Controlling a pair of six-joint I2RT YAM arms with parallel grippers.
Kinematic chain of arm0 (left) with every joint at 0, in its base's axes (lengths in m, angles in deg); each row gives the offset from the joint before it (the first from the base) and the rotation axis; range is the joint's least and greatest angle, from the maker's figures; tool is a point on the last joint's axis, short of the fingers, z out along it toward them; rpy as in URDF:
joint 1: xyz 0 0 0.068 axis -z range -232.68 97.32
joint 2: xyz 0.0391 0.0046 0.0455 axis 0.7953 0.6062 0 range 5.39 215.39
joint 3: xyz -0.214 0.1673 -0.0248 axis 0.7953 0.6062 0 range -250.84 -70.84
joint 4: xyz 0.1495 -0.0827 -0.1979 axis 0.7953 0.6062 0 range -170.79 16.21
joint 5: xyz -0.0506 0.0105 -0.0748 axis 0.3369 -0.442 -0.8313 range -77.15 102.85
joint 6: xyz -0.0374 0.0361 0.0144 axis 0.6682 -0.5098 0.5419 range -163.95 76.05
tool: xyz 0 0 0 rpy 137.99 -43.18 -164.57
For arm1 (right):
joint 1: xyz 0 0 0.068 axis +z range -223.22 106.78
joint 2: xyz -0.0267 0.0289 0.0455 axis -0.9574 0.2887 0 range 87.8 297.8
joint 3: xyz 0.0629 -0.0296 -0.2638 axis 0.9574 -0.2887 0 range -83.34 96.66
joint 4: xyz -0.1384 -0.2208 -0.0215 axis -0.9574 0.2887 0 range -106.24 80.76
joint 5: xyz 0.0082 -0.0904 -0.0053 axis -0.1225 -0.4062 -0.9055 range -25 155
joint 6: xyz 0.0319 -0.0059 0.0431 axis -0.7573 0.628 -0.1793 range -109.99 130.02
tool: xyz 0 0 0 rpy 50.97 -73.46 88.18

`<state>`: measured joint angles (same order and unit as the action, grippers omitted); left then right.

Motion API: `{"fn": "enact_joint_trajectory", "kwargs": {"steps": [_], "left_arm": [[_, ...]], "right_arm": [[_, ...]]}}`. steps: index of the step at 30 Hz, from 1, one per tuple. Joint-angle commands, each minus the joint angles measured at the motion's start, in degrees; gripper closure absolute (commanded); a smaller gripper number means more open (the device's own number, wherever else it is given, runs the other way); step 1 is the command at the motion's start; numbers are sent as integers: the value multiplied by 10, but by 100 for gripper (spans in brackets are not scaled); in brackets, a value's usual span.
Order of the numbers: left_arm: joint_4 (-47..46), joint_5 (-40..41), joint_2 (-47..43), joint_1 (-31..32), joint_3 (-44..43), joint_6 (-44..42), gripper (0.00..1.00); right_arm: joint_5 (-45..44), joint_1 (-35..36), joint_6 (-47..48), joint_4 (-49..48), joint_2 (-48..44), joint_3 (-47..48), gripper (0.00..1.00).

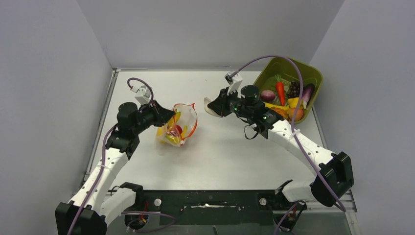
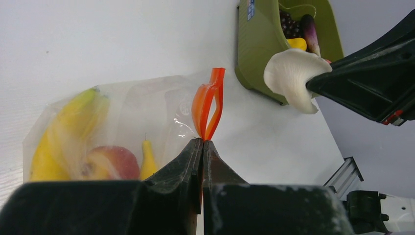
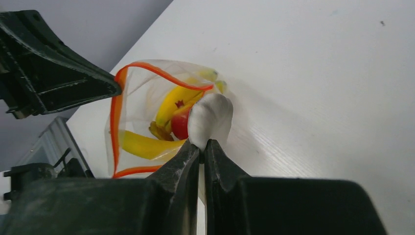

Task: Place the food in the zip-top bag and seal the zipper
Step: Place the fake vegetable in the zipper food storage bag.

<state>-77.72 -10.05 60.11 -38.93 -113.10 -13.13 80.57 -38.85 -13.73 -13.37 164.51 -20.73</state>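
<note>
Bag: clear zip-top bag (image 1: pixel 177 128) lies at c. 9 o'clock of the table (image 1: pixel 220 161) centre, mouth gaping toward 3 o'clock.
Inside bag: yellow bananas (image 3: pixel 144 145) + red fruit (image 3: pixel 180 125). Anything else is hard to tell thru the plastic.
Zipper: orange-red zipper (image 1: pixel 194 120) is unsealed, lips bowed apart into a loop. Its long axis runs approx 12–6 in top view.
L claw: L claw (image 2: pixel 202 142) is clenched on the zipper's left lip near the mouth's 11 o'clock corner, propping the mouth open.
R claw: R claw (image 3: pixel 202 144) is clamped on the stem of a white mushroom (image 3: pixel 210 120), cap fwd, jaws nearly together.
Key relation: the bag mouth sits at c. 8 o'clock from R claw, near but apart. In the R wrist view the cap lines up w/ the opening. R arm carries the cargo; L arm is busy as holder.
Bin: olive-green bin (image 1: pixel 313 78) at 2 o'clock of the table, more food in it.
Step (my read): mushroom en route to the bag, drop not yet made.
Next needs: cap thru the loop w/o snagging a lip, then let go.
</note>
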Motion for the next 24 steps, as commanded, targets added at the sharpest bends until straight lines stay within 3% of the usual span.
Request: {"fn": "enact_joint_trajectory", "kwargs": {"steps": [1,9,24], "left_arm": [[-51,-18,-17,-3,-19,-16,100],[-39,-20,-32,-3,-10,-33,100],[-47,-60,-31,-3,-5,-21,100]], "right_arm": [[-21,47,-81,-82,18,-4,100],[-47,103,-140,-110,79,28,100],[-98,136,-185,-188,117,21,97]]}}
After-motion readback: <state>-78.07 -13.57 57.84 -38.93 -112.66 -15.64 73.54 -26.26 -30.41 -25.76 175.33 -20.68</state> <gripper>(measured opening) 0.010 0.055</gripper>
